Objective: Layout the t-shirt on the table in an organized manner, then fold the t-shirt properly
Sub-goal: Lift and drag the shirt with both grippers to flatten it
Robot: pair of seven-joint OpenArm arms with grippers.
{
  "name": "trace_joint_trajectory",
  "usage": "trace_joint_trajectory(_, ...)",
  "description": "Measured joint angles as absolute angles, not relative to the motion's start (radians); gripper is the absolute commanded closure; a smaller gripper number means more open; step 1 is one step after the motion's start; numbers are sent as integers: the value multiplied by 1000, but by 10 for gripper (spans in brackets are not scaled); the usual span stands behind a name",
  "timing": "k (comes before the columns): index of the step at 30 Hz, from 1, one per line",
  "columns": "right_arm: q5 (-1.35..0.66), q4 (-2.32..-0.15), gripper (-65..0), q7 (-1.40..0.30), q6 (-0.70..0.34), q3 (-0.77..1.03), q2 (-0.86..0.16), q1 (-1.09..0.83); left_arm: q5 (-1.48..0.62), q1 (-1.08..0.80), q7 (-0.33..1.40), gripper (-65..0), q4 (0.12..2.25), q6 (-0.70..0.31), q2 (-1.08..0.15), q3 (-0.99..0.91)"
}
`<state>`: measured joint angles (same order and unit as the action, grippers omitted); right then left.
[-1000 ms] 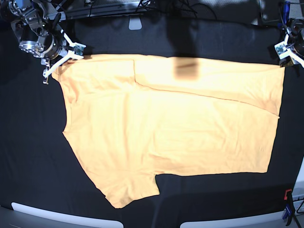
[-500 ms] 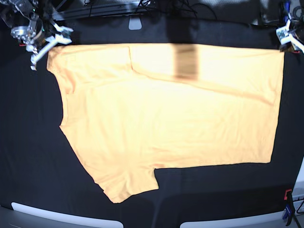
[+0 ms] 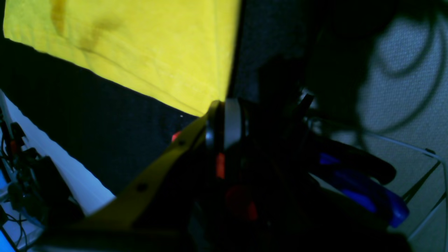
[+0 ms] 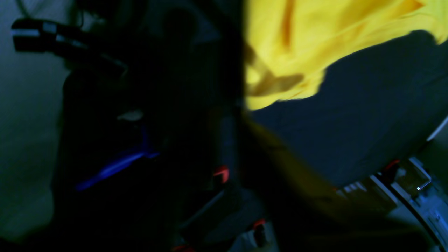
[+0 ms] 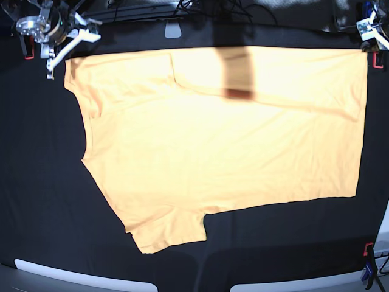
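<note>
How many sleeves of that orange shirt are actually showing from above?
1. On the t-shirt one sleeve sticks out at the bottom edge toward the front of the table. The other is not plainly visible; it may be folded along the top edge.

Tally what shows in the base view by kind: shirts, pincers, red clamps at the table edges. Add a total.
Shirts: 1, the t-shirt
Pincers: 2, right pincer and left pincer
Red clamps: 3, one far left, one far right, one near right
Total: 6
</note>
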<state>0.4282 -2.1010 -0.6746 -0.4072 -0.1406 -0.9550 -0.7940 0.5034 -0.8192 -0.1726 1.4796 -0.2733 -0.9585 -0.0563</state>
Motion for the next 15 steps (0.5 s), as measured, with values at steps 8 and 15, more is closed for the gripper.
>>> trace_joint_trajectory(8,472,-2024,-312,-590,-385,-138,-908,-788,505,-805,-159,0,1482,-273,-921,-59)
trace_joint_trajectory(15,517,-1993,-312,-530,-336,-138,-846,-714,505,-762,-157,0,1482,-270,-883,-59)
